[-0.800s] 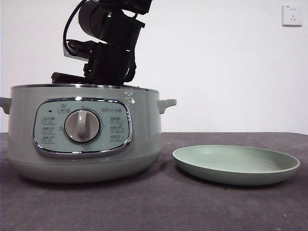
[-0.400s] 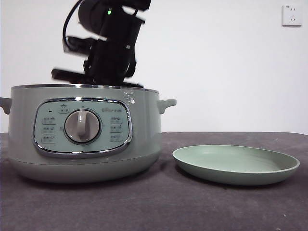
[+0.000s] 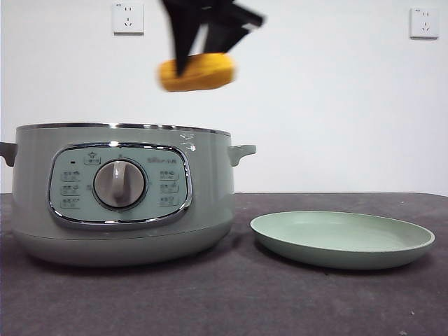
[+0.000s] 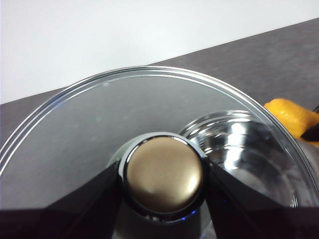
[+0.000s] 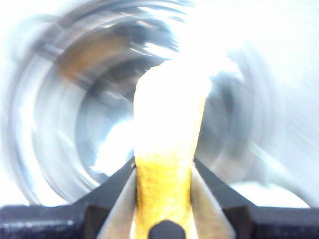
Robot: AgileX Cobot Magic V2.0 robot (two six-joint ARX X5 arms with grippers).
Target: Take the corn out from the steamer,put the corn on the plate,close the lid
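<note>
My right gripper [image 3: 203, 52] is shut on the yellow-orange corn [image 3: 197, 73] and holds it high above the right half of the open steamer [image 3: 119, 189]. In the right wrist view the corn [image 5: 167, 164] sits between the jaws, with the steamer's shiny blurred inside [image 5: 84, 99] below. My left gripper [image 4: 163, 181] is shut on the knob [image 4: 164, 172] of the glass lid [image 4: 99, 124], out of the front view. The corn's tip [image 4: 294, 117] shows past the lid's edge. The pale green plate [image 3: 342, 239] lies empty, right of the steamer.
The steamer's small side handle [image 3: 242, 151] sticks out toward the plate. Dark tabletop [image 3: 231, 294] lies in front of both. Two wall sockets, one on the left [image 3: 128, 17] and one on the right [image 3: 425, 22], are on the white wall behind.
The right arm has risen out of the steamer, and the corn now hangs in its jaws well above the rim. Steamer and plate have not moved.
</note>
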